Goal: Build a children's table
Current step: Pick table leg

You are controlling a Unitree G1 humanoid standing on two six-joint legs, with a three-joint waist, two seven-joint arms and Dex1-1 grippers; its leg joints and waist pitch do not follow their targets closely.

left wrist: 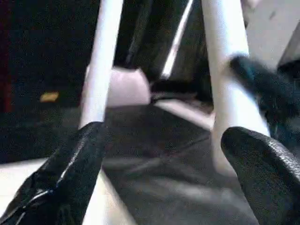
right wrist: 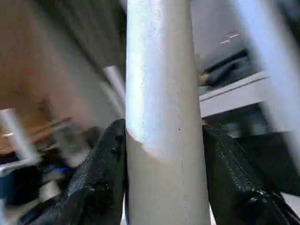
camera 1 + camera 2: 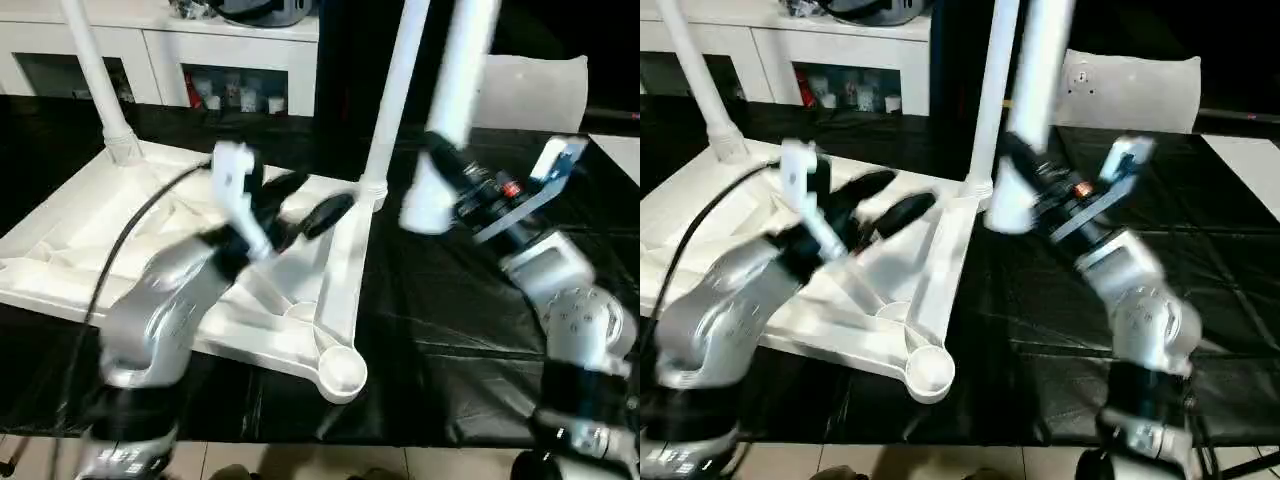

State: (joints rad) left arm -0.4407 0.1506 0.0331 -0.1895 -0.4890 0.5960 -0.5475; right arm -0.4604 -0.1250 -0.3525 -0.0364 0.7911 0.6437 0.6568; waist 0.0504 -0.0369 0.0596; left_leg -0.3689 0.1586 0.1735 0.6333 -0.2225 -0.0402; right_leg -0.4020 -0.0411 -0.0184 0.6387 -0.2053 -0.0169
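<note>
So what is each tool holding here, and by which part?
The right tool grips a loose white leg near its wide lower end, a finger on each side. The left tool is open, holding nothing, above the tabletop.

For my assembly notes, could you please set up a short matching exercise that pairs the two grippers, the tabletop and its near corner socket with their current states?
Things:
1. left gripper
2. right gripper
3. tabletop
4. near corner socket

States:
A. underside up on the black cover
B. closed around a loose white leg
C. without a leg
D. open above the ribs, holding nothing

Pairs: 1-D, 2-B, 3-A, 4-C
</note>
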